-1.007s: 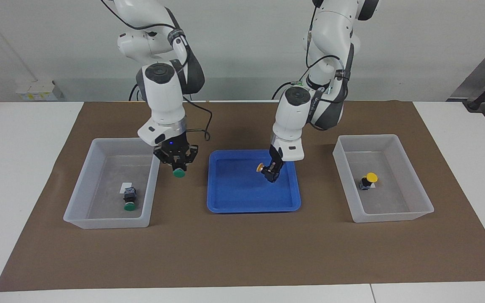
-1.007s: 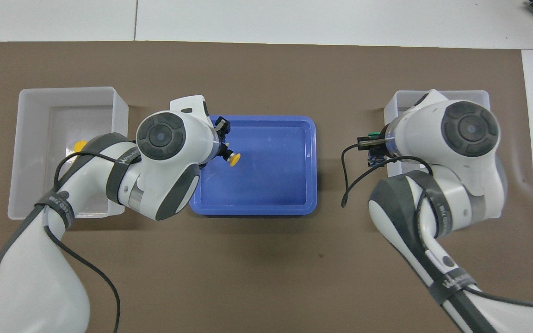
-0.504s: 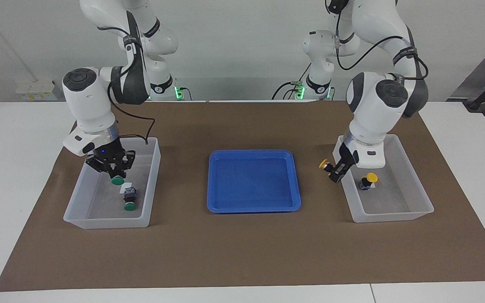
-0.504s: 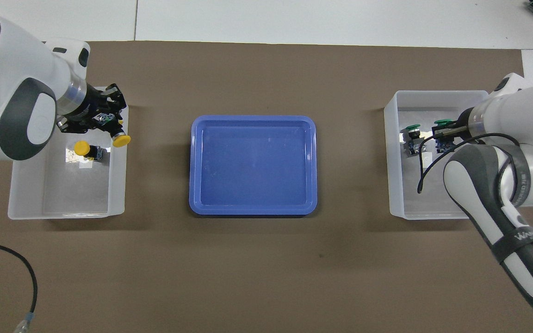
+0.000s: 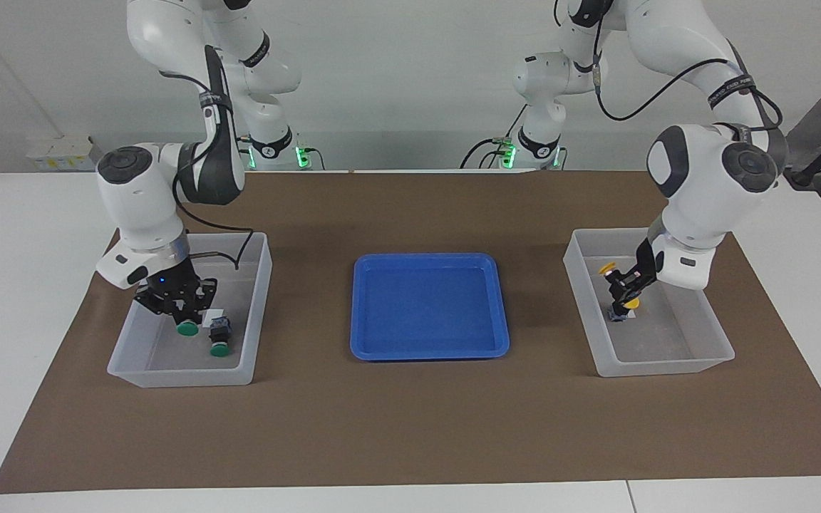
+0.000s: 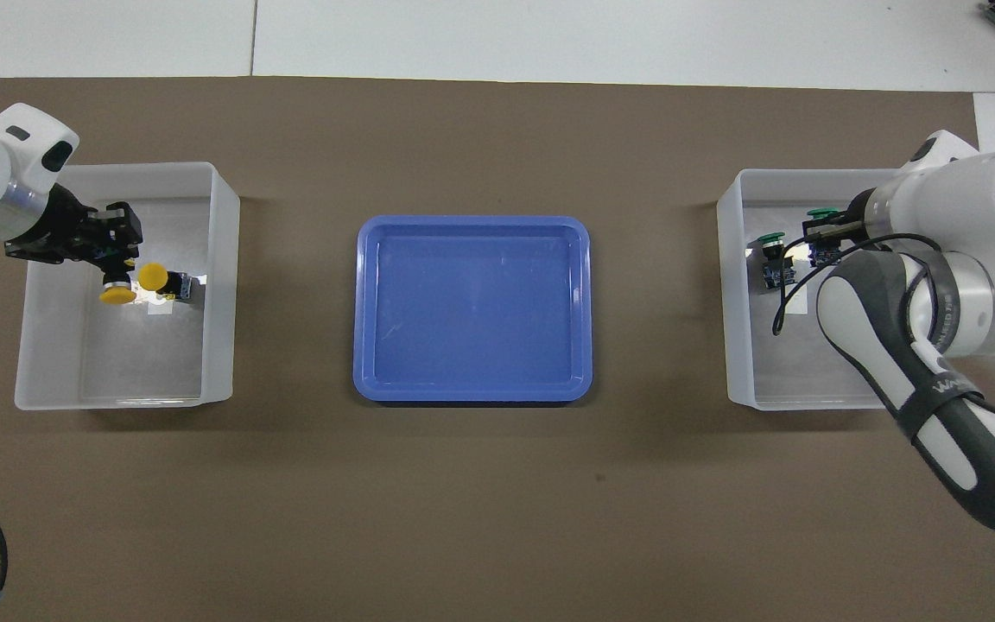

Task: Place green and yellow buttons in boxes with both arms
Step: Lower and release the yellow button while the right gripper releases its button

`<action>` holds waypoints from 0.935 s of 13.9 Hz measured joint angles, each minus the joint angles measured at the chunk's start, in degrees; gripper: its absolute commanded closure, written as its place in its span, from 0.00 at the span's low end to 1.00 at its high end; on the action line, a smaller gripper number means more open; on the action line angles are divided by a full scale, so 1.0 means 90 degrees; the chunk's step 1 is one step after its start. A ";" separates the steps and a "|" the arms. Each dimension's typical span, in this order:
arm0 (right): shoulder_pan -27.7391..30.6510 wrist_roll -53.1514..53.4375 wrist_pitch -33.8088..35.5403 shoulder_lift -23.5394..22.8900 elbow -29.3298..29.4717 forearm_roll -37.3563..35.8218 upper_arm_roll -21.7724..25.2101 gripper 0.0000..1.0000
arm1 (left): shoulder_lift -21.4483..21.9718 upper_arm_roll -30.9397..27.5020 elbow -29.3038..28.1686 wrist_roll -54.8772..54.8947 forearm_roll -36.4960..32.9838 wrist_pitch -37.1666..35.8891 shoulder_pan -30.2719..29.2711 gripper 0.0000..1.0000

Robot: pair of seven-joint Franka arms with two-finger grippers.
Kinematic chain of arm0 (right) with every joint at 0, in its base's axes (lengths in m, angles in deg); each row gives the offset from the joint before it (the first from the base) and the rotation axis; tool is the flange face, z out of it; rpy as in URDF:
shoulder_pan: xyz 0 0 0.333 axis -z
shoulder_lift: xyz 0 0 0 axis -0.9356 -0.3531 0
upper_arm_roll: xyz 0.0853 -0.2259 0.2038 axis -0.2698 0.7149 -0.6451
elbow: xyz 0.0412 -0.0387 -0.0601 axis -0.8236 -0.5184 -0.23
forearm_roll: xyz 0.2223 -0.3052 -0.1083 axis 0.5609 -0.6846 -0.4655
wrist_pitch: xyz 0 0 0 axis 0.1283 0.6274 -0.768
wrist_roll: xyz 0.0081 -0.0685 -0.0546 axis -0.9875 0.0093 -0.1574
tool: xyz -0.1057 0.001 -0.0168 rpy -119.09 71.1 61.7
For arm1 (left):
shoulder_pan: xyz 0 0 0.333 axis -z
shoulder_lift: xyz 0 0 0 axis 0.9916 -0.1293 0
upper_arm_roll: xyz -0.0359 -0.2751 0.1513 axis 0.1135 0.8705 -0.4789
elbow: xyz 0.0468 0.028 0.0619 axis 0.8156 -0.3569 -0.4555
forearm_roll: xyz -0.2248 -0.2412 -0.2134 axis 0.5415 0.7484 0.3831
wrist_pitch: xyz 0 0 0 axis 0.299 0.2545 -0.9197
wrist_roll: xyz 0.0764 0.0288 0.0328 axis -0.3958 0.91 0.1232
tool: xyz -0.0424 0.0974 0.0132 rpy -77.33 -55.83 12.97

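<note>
Over the box (image 5: 710, 335) at the left arm's end of the bench (image 5: 410, 427), the left claw (image 5: 623, 285) hangs in the air, pinching a yellow button (image 5: 608, 269) by its body so that the cap sticks out sideways toward the robots. A second yellow button (image 6: 152, 276) lies on the floor of this box by the small white label, just beside the held one as seen from overhead; in the facing view the claw covers most of it. At the right arm's end of the bench, the right claw (image 5: 182, 313) is lowered into the other box (image 5: 257, 299), its fingers closed on a green button (image 5: 187, 328) with the cap pointing away from the robots, close above the box floor; whether it touches the floor cannot be told. Another green button (image 5: 219, 340) lies on its side on that floor, just beside the held one and slightly nearer the robots, its cap toward the box's outer wall. The blue tray sits between the two boxes at the middle of the brown mat (image 5: 410, 427), well apart from each, with nothing in it.
</note>
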 measured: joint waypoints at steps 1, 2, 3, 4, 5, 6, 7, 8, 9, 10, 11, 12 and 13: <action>0.0000 0.0000 -0.0107 -0.0089 0.0024 0.0000 -0.0004 1.00 | 0.0114 -0.0001 -0.0494 0.0383 0.0000 0.0517 -0.0194 1.00; 0.0000 0.0000 -0.0193 -0.0174 0.0037 0.0000 -0.0004 1.00 | 0.0214 -0.0004 -0.0953 0.0684 0.0001 0.0963 -0.0356 1.00; 0.0001 -0.0001 -0.0227 -0.0257 0.0048 0.0000 -0.0004 1.00 | 0.0282 -0.0004 -0.1352 0.0909 0.0002 0.1323 -0.0483 1.00; 0.0001 -0.0026 -0.0228 -0.0322 0.0054 -0.0002 -0.0004 1.00 | 0.0324 -0.0003 -0.1620 0.1025 0.0002 0.1565 -0.0539 1.00; 0.0004 -0.0129 -0.0228 -0.0375 0.0054 -0.0002 -0.0004 1.00 | 0.0350 0.0000 -0.1869 0.1074 0.0001 0.1845 -0.0569 1.00; 0.0016 -0.0279 -0.0226 -0.0413 0.0052 -0.0002 -0.0004 1.00 | 0.0358 -0.0001 -0.2128 0.1087 0.0002 0.2197 -0.0585 1.00; 0.0041 -0.0406 -0.0222 -0.0431 0.0043 -0.0002 -0.0001 1.00 | 0.0353 -0.0001 -0.2388 0.1089 0.0001 0.2559 -0.0590 1.00; 0.0074 -0.0504 -0.0218 -0.0436 0.0021 -0.0002 0.0004 1.00 | 0.0339 -0.0001 -0.2607 0.1089 0.0002 0.2850 -0.0591 1.00; 0.0107 -0.0569 -0.0216 -0.0436 -0.0006 -0.0002 0.0004 1.00 | 0.0377 -0.0002 -0.2695 0.1091 0.0003 0.3006 -0.0593 0.98; 0.0130 -0.0604 -0.0216 -0.0437 -0.0033 -0.0002 0.0005 0.81 | 0.0392 -0.0001 -0.2728 0.1091 0.0003 0.3037 -0.0593 0.74; 0.0135 -0.0610 -0.0216 -0.0437 -0.0048 -0.0002 0.0005 0.36 | 0.0394 -0.0001 -0.2731 0.1091 0.0003 0.3044 -0.0593 0.51; 0.0135 -0.0610 -0.0216 -0.0437 -0.0054 -0.0002 0.0002 0.20 | 0.0394 0.0002 -0.2732 0.1094 0.0003 0.3044 -0.0593 0.41; 0.0135 -0.0611 -0.0217 -0.0437 -0.0054 -0.0002 0.0001 0.17 | 0.0385 0.0014 -0.2738 0.1096 0.0003 0.3039 -0.0590 0.35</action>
